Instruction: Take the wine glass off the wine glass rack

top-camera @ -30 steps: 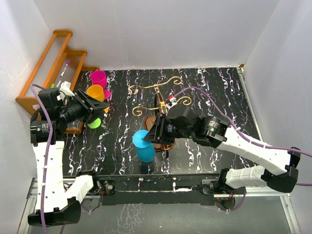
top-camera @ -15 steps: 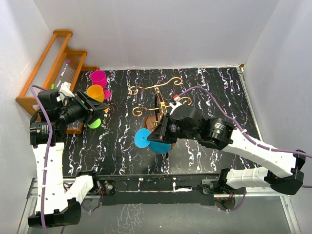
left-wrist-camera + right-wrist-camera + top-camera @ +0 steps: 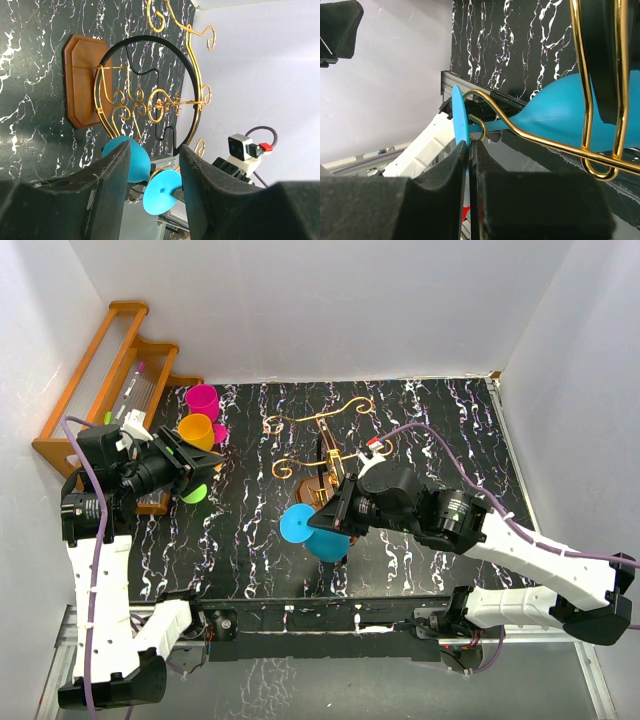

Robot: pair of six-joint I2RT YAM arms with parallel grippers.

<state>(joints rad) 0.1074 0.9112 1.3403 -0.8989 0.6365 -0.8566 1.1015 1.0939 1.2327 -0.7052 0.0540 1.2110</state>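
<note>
The wine glass (image 3: 297, 525) is blue plastic and hangs tilted from a low front arm of the wine glass rack (image 3: 320, 420), a gold wire stand on a brown wooden base (image 3: 82, 82). My right gripper (image 3: 318, 522) is shut on the glass's flat foot disc (image 3: 459, 117). In the right wrist view the stem lies inside the curled end of a gold wire arm (image 3: 485, 131), with the bowl (image 3: 560, 115) beyond it. My left gripper (image 3: 195, 468) hovers at the left, open and empty. Between its fingers the left wrist view shows the rack and glass (image 3: 162, 192) far off.
A stepped orange-brown wooden shelf (image 3: 110, 380) leans at the far left. Pink (image 3: 202, 400), orange (image 3: 196, 430) and green (image 3: 193, 492) cups lie beside it, close to my left gripper. White walls enclose the black marbled table (image 3: 440, 430).
My right gripper has gone from open to shut on the glass's foot disc. The glass has tipped, its bowl swinging right under the gripper. The left arm has stayed put.
</note>
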